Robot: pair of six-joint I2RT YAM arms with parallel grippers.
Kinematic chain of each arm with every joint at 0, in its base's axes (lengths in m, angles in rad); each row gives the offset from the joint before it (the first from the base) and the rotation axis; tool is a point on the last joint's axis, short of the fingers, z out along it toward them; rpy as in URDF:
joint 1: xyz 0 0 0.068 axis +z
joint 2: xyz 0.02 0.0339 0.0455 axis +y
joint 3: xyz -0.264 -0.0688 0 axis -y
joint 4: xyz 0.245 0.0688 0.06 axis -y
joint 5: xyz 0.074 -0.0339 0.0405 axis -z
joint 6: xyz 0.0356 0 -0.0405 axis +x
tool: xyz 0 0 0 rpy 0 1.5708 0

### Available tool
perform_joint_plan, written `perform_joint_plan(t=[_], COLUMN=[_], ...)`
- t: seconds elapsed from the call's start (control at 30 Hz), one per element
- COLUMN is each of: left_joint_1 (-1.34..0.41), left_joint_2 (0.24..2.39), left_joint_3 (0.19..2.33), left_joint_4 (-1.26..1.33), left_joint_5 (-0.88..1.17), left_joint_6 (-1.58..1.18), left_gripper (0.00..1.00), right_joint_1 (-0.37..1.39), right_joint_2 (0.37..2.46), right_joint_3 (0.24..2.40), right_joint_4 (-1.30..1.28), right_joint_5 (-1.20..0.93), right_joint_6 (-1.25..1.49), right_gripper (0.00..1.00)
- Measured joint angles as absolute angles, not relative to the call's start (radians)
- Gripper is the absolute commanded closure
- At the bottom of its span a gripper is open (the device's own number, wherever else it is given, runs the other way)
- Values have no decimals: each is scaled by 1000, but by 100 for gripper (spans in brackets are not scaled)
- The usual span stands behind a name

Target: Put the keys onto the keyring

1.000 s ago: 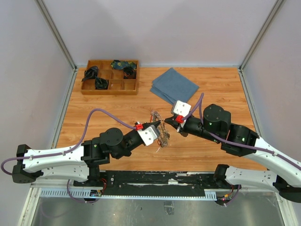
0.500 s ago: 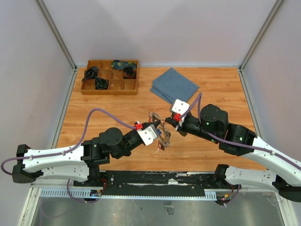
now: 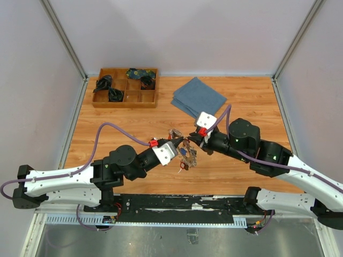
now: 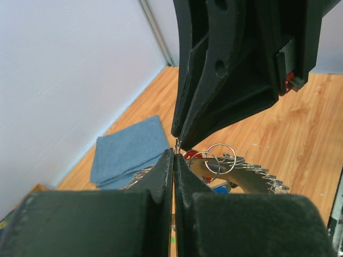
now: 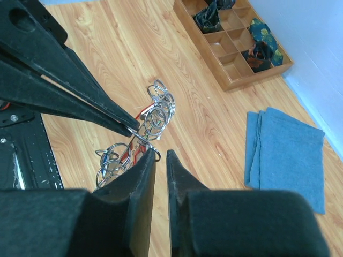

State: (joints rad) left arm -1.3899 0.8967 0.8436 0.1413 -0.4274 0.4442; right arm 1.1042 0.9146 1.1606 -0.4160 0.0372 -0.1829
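L fingers (image 5: 80,99) pinch keyring (image 5: 156,112), R fingers (image 5: 140,176) slightly apart

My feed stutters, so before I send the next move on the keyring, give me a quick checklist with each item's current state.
1. Grip of the left claw on the keyring: ok, shut on its wire.
2. Grip of the right claw on the keyring: not ok; its jaws stand slightly apart with nothing between them.
3. Room between the two claws: not ok; their tips nearly meet at the ring.
4. Bunch of keys lifted off the table: ok.
5. The blue cloth and wooden tray away from both arms: ok.
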Motion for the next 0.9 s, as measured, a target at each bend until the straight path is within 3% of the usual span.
perform_joint_plan(t=[0.23,0.9], left_joint_1=[-1390,-1391], left_joint_2=[820,622], left_joint_3=[792,615], left_joint_4=[202,371], left_joint_5=[-400,-140], left_joint_6=[374,146], left_gripper=[99,99], right_joint_1=[1104,1104], right_joint_2=[832,764], right_joint_3=[1159,1085], right_joint_4=[-415,-227], right_joint_5=[-29,-393], right_joint_6=[-191,-210], right_gripper=[71,69])
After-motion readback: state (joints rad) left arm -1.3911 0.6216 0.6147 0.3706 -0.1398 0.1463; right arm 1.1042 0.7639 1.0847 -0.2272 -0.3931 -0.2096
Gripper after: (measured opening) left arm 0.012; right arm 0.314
